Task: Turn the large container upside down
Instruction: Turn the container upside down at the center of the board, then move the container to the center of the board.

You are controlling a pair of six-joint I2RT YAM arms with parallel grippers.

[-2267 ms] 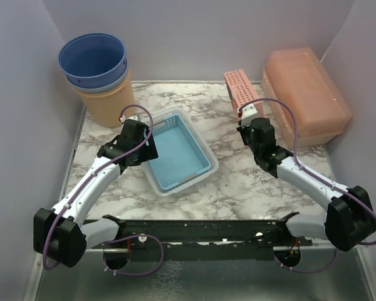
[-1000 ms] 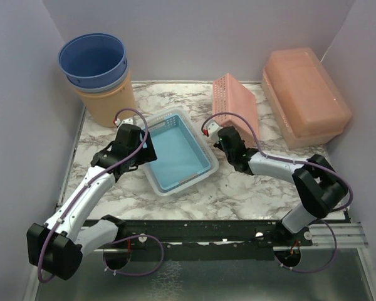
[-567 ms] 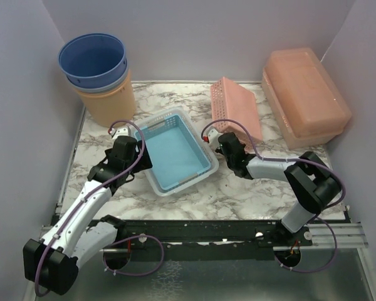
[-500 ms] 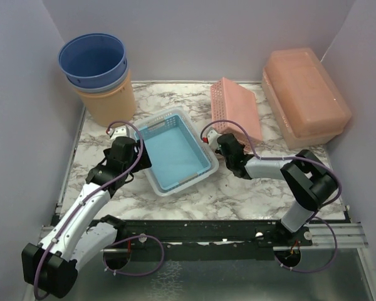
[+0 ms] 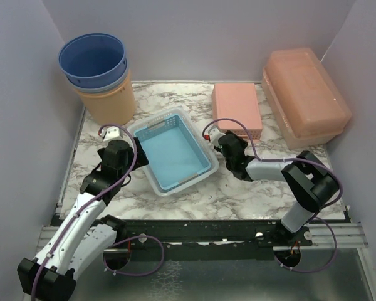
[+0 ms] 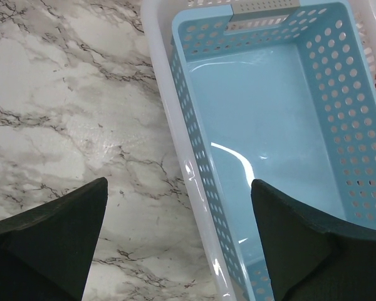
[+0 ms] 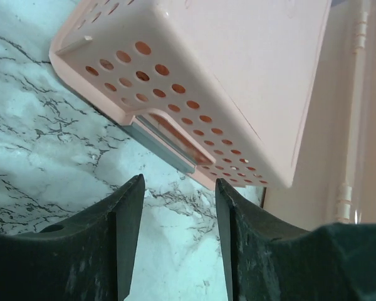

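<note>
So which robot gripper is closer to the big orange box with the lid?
Right. The right gripper is at the near end of the pink basket, just left of the large container. The left gripper is much farther left, beyond the blue basket.

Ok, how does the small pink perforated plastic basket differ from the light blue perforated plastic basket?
The pink perforated plastic basket lies upside down, solid base up; the light blue perforated plastic basket sits open side up. The pink one rests alone on the marble table; the blue one is nested in a white plastic basket. Both are rectangular with hole-dotted walls.
</note>
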